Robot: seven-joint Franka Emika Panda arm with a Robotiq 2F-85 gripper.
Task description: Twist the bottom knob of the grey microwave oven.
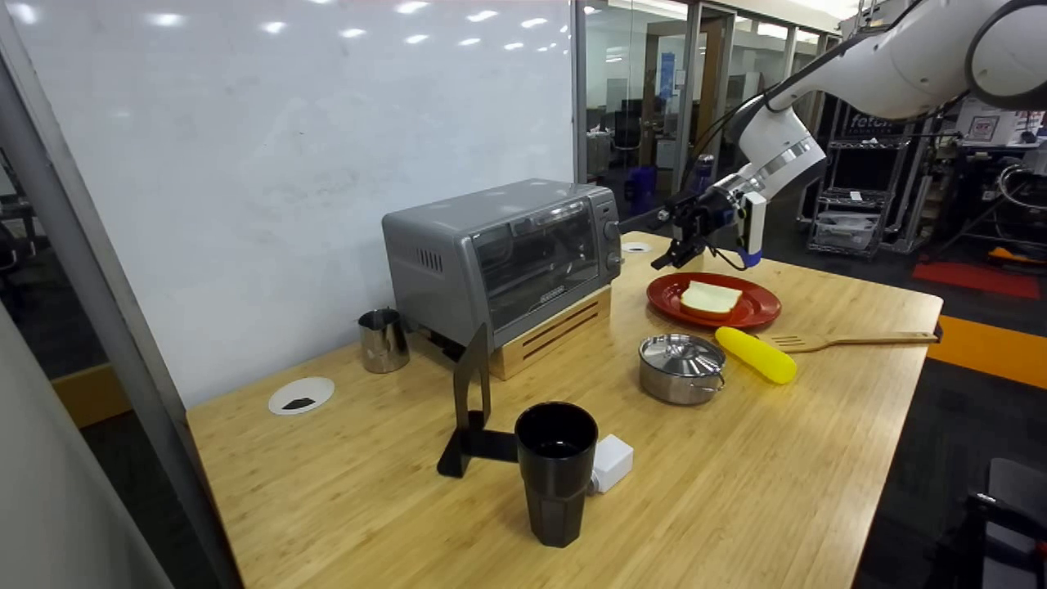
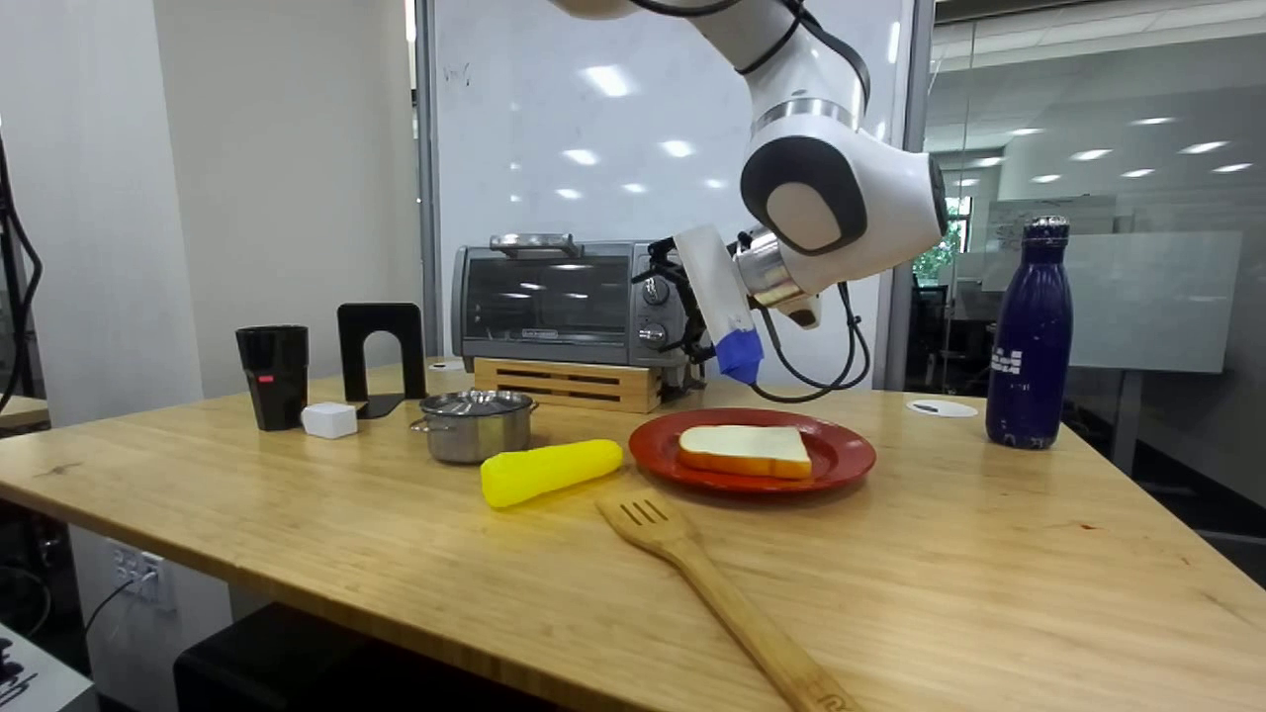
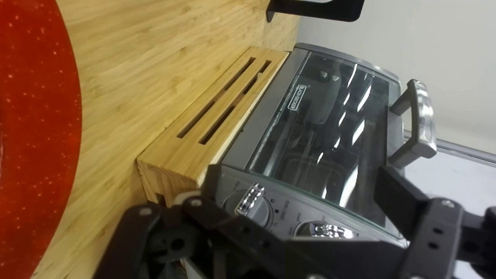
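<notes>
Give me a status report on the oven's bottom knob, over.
Gripper open before the grey oven. Bottom knob in view, not gripped. Red plate nearby, not between gripper and knob.

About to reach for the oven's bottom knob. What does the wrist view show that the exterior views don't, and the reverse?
Only the wrist view: distinct symbols printed beside the bottom knob.

Only the exterior views: the bread slice, lidded pot, yellow object, wooden spatula, black cup and white block.

Shared: the grey oven with that knob, its slotted wooden base, the red plate, the black bookend and the open claw; the wrist view crops plate and bookend.
</notes>
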